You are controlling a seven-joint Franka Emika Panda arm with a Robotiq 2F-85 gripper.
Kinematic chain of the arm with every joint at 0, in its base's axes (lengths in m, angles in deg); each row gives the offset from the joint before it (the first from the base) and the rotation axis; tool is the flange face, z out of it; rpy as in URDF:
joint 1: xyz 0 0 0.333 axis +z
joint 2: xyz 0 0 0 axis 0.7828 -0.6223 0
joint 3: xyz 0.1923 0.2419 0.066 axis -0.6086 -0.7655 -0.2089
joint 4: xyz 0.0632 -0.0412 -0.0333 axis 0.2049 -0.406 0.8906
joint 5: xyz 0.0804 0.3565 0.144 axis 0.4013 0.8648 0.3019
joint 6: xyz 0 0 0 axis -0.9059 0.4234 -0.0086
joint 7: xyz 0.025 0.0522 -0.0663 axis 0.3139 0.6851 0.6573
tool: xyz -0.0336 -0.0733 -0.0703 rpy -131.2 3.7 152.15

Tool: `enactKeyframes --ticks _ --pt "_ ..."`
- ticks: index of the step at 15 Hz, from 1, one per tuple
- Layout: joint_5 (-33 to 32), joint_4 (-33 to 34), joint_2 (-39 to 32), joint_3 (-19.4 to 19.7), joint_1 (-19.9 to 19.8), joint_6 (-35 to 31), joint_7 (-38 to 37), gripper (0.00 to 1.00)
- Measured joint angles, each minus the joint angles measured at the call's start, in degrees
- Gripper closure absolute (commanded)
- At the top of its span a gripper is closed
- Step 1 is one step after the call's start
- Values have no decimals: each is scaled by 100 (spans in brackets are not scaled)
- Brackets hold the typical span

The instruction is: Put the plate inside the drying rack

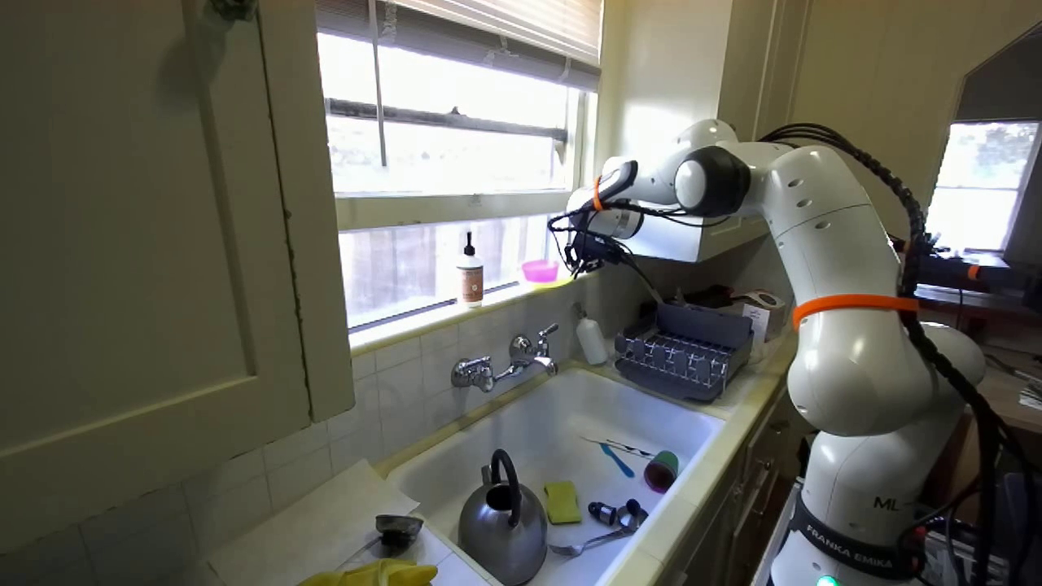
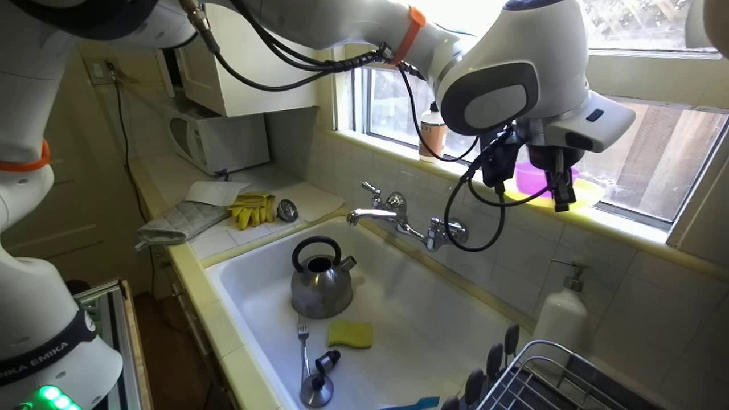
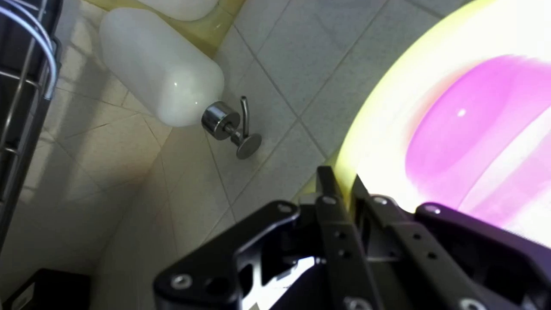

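A yellow round plate (image 1: 562,283) lies on the windowsill with a pink bowl-shaped dish (image 1: 540,271) on it. Both also show in an exterior view, plate (image 2: 589,195) and dish (image 2: 531,177), and in the wrist view, plate (image 3: 366,125) and dish (image 3: 456,129). My gripper (image 3: 343,178) is nearly closed, with the plate's yellow rim between its fingertips; it points down at the sill in an exterior view (image 2: 562,204). The dark grey drying rack (image 1: 680,358) stands on the counter beyond the sink; part of it shows in the wrist view (image 3: 21,86).
A white soap dispenser (image 3: 163,69) stands between rack and wall. A brown-labelled bottle (image 1: 470,281) is on the sill. The white sink (image 1: 610,399) holds a kettle (image 1: 503,529), a yellow sponge (image 1: 562,502), a cup (image 1: 661,470) and utensils. A faucet (image 1: 521,362) juts from the wall.
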Motion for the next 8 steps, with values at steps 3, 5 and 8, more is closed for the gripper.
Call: enactKeyframes --ticks 3,5,8 --pt "79 35 -13 -37 -39 1 93 98" --pt "148 35 -32 -86 -86 1 174 98" --pt "328 31 -82 -159 -160 1 268 98"
